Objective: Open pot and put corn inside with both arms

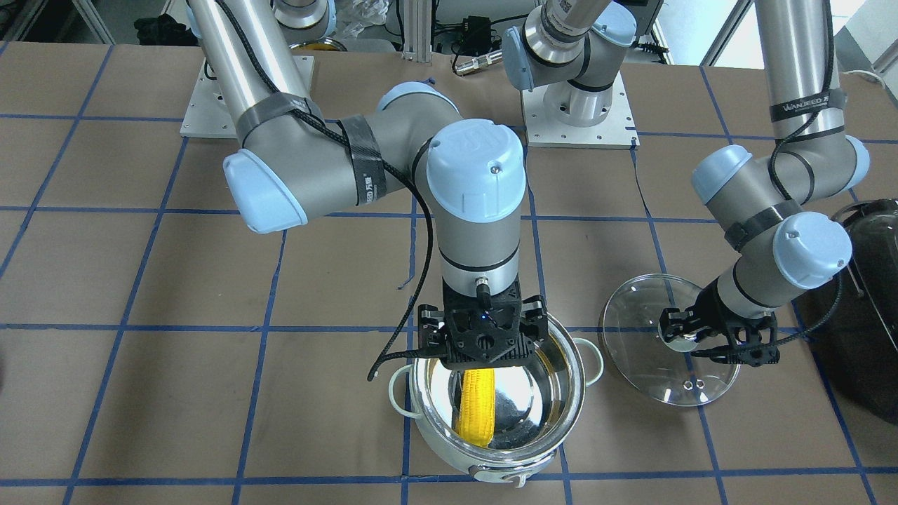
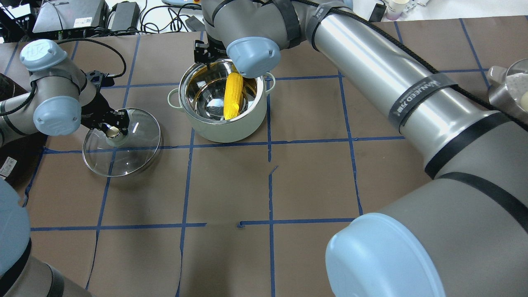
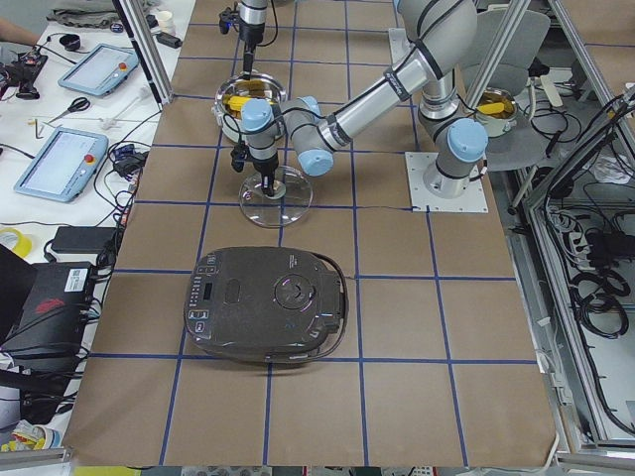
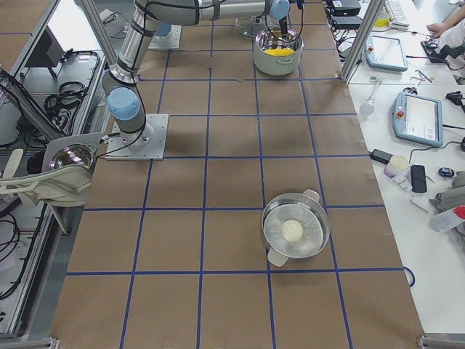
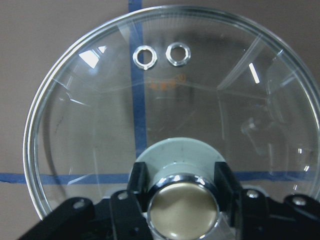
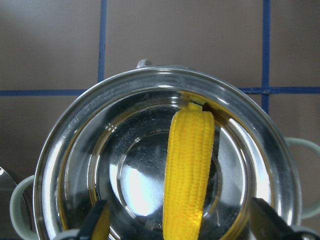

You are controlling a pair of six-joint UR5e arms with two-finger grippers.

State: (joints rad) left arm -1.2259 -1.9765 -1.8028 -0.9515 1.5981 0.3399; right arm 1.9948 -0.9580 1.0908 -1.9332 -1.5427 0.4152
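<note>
Since I start with what is closest to the robot, the glass lid [image 2: 132, 159] comes first. It lies flat on the desk [image 2: 313, 185], near the pot [image 2: 222, 128] but not touching it. My left claw [image 2: 112, 128] is squeezed tight on the brass knob [image 5: 183, 207], with one finger on each side. Glass is smooth and can break, so I think the knob is the only good place to hold it, and it needs a gentle touch. Farther off, the pot stands open. The corn [image 2: 233, 95] lies inside, with one end leaning up against the shiny wall. It looks light and bumpy, easy to pinch across its middle. Farthest away, my right claw [image 1: 484, 344] hangs over the pot's far rim. Its fingers are spread wide, holding nothing and not touching the corn.
</note>
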